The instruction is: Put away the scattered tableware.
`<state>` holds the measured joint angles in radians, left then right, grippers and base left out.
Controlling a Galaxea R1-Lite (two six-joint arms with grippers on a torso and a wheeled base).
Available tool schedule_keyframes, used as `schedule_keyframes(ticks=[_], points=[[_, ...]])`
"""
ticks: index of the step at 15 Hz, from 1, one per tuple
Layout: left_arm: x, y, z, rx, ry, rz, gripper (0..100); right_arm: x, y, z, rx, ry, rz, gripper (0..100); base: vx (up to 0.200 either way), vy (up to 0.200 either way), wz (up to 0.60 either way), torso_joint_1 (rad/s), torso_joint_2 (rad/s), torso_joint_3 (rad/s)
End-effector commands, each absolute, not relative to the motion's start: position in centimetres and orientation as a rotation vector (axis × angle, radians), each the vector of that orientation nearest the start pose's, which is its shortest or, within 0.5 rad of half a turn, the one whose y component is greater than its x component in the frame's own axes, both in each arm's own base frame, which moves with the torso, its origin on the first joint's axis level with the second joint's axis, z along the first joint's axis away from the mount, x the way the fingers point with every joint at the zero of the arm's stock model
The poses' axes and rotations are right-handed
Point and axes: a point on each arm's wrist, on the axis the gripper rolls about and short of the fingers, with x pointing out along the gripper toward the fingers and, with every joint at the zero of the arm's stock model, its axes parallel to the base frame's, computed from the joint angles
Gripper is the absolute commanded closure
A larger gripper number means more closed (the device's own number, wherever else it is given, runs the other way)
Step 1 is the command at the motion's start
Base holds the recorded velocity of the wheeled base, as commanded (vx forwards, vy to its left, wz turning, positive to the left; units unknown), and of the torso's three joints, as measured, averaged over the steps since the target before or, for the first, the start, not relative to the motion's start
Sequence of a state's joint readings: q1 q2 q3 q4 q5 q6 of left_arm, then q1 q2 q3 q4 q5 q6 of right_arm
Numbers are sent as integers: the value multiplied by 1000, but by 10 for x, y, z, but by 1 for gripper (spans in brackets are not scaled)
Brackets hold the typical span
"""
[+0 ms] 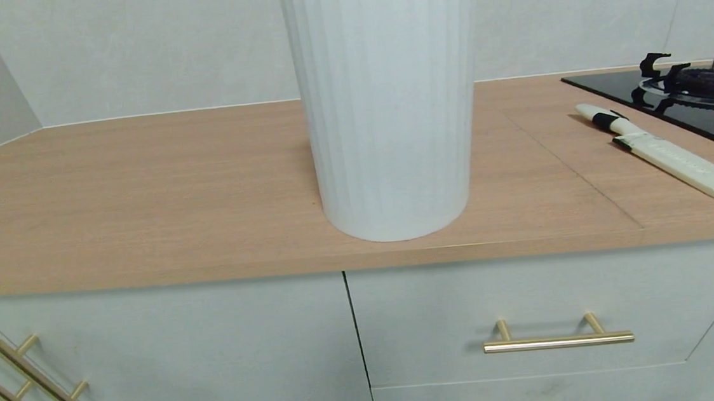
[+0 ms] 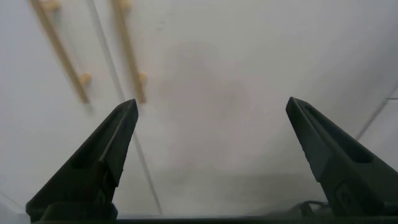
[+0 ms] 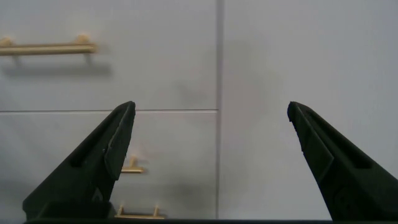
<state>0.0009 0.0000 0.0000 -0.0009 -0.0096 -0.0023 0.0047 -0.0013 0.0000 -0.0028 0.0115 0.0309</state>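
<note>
knife (image 1: 672, 156): flat on counter (image 1: 140, 198), right, beside stove (image 1: 693, 97) | ribbed white container (image 1: 389, 128): upright, centre, near edge | left gripper (image 2: 211, 106): jaws apart, facing cabinet doors (image 2: 217, 81) | right gripper (image 3: 210, 109): jaws apart, facing drawer fronts (image 3: 280, 74)

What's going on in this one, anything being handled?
Nothing is held. The left gripper and right gripper both face the cabinet fronts below the counter, fingers open. On the counter a tall white ribbed container stands near the front edge, and a cream knife lies untouched to its right, beside the stove.
</note>
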Motion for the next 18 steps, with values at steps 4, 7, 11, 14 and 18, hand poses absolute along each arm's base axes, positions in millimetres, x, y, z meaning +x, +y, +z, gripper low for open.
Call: schedule_keyframes(ticks=[4,7,11,14,18], points=[[-23,0,76,-3,-2,-9,0,-23,0,76,31,-4,17,0,0,0,0,0,0,0],[-23,0,76,-3,-2,-9,0,-23,0,76,31,-3,17,0,0,0,0,0,0,0],[-23,0,76,-3,-2,-9,0,-23,0,76,31,-4,17,0,0,0,0,0,0,0],[-23,0,76,-3,0,-9,0,-23,0,76,31,-3,17,0,0,0,0,0,0,0],[-23,0,76,-3,-2,-9,0,-23,0,76,31,-3,17,0,0,0,0,66,-221,-243]])
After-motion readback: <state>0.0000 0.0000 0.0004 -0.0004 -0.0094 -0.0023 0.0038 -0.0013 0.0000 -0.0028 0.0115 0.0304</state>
